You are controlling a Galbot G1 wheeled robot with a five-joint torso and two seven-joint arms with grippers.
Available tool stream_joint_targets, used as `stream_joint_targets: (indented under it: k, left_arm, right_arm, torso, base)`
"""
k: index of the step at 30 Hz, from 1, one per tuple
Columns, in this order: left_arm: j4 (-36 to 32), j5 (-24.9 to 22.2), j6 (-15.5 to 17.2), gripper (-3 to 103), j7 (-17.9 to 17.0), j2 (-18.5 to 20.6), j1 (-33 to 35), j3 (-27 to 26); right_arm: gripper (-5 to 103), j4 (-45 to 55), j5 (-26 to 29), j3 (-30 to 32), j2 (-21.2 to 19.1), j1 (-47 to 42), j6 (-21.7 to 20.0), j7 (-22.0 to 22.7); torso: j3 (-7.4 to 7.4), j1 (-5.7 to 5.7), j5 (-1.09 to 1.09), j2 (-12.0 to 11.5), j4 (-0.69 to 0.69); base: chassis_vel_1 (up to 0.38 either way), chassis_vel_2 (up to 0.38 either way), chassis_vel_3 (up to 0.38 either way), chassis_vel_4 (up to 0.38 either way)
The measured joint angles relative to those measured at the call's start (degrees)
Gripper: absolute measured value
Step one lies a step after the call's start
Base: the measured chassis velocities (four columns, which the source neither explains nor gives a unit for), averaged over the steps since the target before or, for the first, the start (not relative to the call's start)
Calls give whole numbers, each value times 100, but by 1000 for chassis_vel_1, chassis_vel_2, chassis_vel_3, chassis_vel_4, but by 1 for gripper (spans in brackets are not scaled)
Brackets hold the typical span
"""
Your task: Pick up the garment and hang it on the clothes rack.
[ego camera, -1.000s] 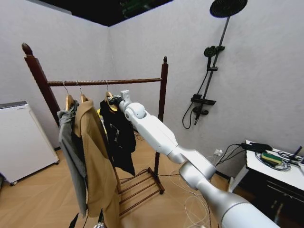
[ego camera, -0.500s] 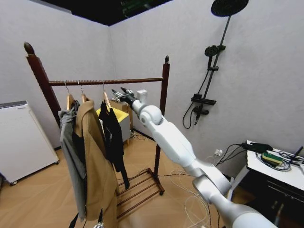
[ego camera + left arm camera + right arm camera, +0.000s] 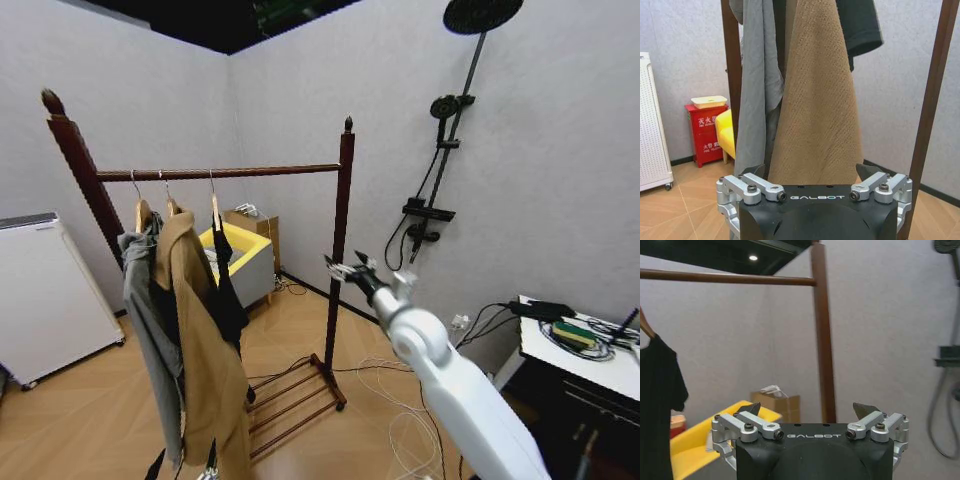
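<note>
1. Head view: the garment (image 3: pixel 222 290) hangs by its hanger hook from the bar of the clothes rack (image 3: pixel 343 230), next to the tan coat (image 3: pixel 200 340), which has the grey hooded garment (image 3: pixel 150 320) on its other side. All three are bunched toward the rack's left end. The right tool (image 3: pixel 347 268) is in the air near the rack's right upright, well apart from the garment, fingers spread and holding nothing. From that tool the garment lies off to the robot's left and a little higher. Its long axis runs straight down from the bar, hook at the top and hem toward the floor. Judged from this, the hanging looks done, and the relation that matters is simply the open gap between tool and garment.

2. Left wrist view: the left tool (image 3: pixel 816 182) sits low in front of the hanging clothes, fingers apart and empty. The tan coat fills the space just ahead of it, the grey hooded garment beside that, and a corner of the black garment (image 3: pixel 860 25) shows higher up and behind. This arm is the closer one to the clothes.

3. Right wrist view: the right tool (image 3: pixel 809 417) is released, with the rack's right upright and a cardboard box seen beyond the gap between its fingers. The black garment (image 3: pixel 657 405) hangs vertically at the edge under the bar (image 3: pixel 725 277).
</note>
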Motion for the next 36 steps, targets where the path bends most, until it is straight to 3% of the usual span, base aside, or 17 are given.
stream_joint_targets:
  k: [1,5,6,8,9,10,12,15,23,36]
  left_arm:
    - [0,0,0,100,0,0,0,0]
    - [0,0,0,100,1,0,0,-1]
    - [0,0,0,100,1,0,0,-1]
    - [0,0,-1,100,-1,0,0,-2]
    - [0,0,-1,100,-1,0,0,-2]
    - [0,0,-1,100,0,0,1,-1]
    - [0,0,0,100,1,1,0,-1]
    - [0,0,0,100,1,0,0,-2]
    - [0,0,0,100,0,0,0,-1]
    - [0,0,0,100,0,0,0,-3]
  right_arm:
    - [100,0,0,0,0,0,0,0]
    - [100,643,-1088,710,894,-2314,789,-193]
    - [100,643,-1088,710,894,-2314,789,-193]
    - [100,777,-1851,868,1238,-3242,1430,-252]
    - [100,777,-1851,868,1238,-3242,1430,-252]
    - [100,775,-2152,935,1419,-3593,1888,-285]
    - [100,748,-2266,956,1518,-3713,2123,-292]
    - [100,495,-2577,1022,1920,-3872,2891,-296]
    - [100,253,-2523,1082,2670,-4014,3345,-289]
    - [100,160,-2384,1024,2721,-3861,3387,-228]
  torso:
    - [0,0,0,0,0]
    - [-1,-1,0,1,-3]
    - [-1,-1,0,1,-3]
    - [0,-1,-2,1,-1]
    - [0,-1,-2,1,-1]
    - [0,-1,-3,1,-2]
    - [0,-1,-3,1,-1]
    - [1,0,-1,0,2]
    - [1,1,-1,0,-1]
    - [2,1,-1,-1,0]
  base:
    - [0,0,0,0]
    - [0,0,0,0]
    - [0,0,0,0]
    - [0,0,0,0]
    - [0,0,0,0]
    - [0,0,0,0]
    - [0,0,0,0]
    - [0,0,0,0]
    - [0,0,0,0]
    - [-41,-68,43,56]
